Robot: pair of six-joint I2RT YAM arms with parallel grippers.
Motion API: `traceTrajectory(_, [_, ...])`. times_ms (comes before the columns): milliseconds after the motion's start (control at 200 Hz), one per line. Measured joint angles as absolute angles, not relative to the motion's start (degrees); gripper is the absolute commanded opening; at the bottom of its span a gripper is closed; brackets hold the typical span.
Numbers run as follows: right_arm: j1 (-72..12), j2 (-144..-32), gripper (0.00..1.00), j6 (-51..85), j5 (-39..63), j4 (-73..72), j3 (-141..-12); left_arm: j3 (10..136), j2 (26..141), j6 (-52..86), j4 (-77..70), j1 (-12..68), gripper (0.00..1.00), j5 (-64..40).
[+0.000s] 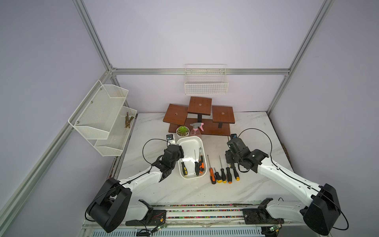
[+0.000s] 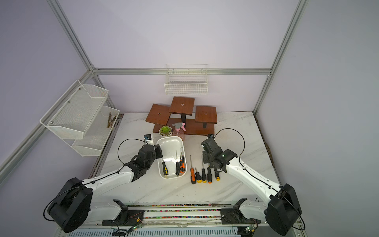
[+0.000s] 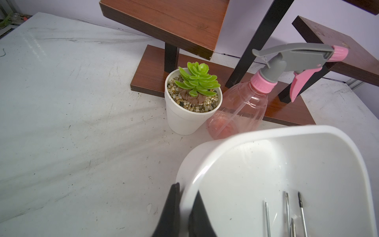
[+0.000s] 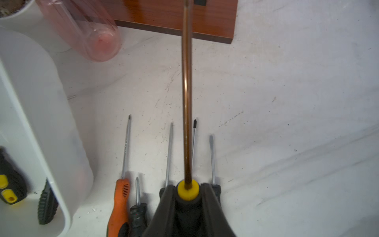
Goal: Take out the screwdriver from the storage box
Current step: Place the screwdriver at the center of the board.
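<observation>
Screwdriver (image 4: 187, 102) with yellow collar: my right hand (image 4: 188, 194) is clamped on its handle, outside the storage box (image 3: 266, 133), above the screwdriver row (image 4: 120, 201) on the counter (image 4: 287, 102). My left hand (image 3: 186, 189) is closed, pinching the box's wall.

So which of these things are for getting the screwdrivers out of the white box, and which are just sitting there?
For the job: storage box, left gripper pinching its rim, right gripper holding a screwdriver, more screwdrivers inside, row of screwdrivers on the table.

Just lying about: potted plant, spray bottle, wooden stand, wire basket, mesh shelf.
</observation>
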State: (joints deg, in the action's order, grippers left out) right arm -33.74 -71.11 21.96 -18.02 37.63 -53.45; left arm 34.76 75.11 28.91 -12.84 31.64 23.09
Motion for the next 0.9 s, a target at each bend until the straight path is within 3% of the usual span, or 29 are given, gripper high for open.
traceTrajectory(400, [-26.63, -74.50, 0.00, 19.94, -18.59, 37.60, -50.22, 34.76, 75.02, 28.91, -12.84, 31.64, 0.00, 22.81])
traceTrajectory(900, [-23.77, -80.97, 0.00, 18.74, -18.50, 37.26, -49.54, 34.76, 75.00, 28.91, -12.86, 31.64, 0.00, 22.72])
